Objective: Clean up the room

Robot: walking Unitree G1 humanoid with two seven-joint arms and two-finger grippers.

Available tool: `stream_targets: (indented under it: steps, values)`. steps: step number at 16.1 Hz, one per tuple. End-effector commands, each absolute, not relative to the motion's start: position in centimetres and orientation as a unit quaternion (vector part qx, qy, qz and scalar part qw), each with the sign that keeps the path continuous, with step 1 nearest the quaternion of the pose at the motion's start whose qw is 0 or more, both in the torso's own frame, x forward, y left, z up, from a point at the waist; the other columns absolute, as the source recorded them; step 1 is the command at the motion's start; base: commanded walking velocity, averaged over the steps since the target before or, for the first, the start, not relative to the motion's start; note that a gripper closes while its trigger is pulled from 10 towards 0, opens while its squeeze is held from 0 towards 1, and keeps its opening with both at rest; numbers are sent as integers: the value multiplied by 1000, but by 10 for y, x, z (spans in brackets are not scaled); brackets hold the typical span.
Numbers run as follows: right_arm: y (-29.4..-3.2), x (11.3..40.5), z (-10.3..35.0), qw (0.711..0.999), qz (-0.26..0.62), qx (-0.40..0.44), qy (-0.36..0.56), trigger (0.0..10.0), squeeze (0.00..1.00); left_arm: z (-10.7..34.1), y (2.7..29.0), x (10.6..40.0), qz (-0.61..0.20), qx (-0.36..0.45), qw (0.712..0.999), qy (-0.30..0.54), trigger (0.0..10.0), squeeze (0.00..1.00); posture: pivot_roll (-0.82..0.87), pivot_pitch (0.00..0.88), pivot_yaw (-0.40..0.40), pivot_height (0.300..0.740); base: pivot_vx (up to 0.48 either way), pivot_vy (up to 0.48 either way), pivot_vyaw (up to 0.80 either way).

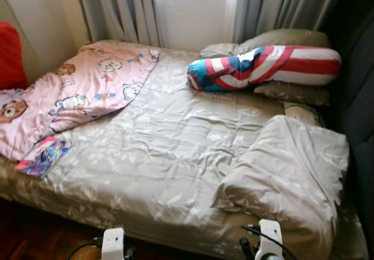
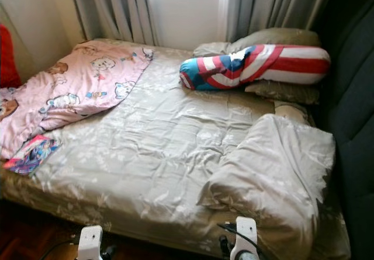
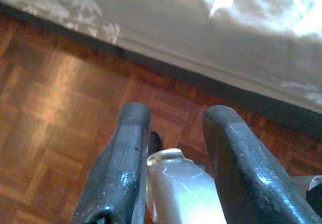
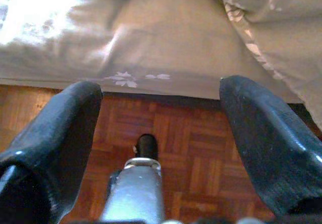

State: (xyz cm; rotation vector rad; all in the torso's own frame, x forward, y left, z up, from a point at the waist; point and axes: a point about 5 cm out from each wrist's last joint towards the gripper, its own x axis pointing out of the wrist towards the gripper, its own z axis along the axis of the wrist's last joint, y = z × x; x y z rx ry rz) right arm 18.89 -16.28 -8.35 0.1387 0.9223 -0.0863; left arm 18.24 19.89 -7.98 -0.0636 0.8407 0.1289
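Both grippers empty | left gripper [image 3: 171, 133] fingers narrowly apart | right gripper [image 4: 161, 113] wide

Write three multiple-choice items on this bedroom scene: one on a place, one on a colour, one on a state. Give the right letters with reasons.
1. Where does the pink cartoon-print blanket lie on the grey floral-sheeted bed?
A. on the robot's left side
B. on the robot's right side
C. on the floor

2. What colours has the long striped bolster pillow?
A. green and yellow
B. red, white and blue
C. black only

3. How does the right tool stand?
A. shut on a pillow
B. shut on nothing
C. open, holding nothing

Answers: 1 A, it drapes over the bed's left edge. 2 B, red and white stripes meet a blue end. 3 C, its fingers are spread apart above the wooden parquet floor.
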Motion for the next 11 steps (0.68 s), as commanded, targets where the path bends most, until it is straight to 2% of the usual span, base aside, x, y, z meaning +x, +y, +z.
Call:
stream_targets:
  steps: [1,7,11]
  values:
    - [-160,190,-83,893,-41,70,442,10000,0,-80,203,180,68,-27,908,412,10000,0,23,0,-20,740,0,-251,0]
    - [-160,191,-83,893,-43,70,442,10000,0,-81,203,180,70,-28,908,413,10000,0,23,0,-24,740,0,-255,0]
    - [-161,191,-83,892,-41,68,445,10000,0,-81,202,179,71,-29,908,412,10000,0,21,3,-27,740,0,-255,-662]
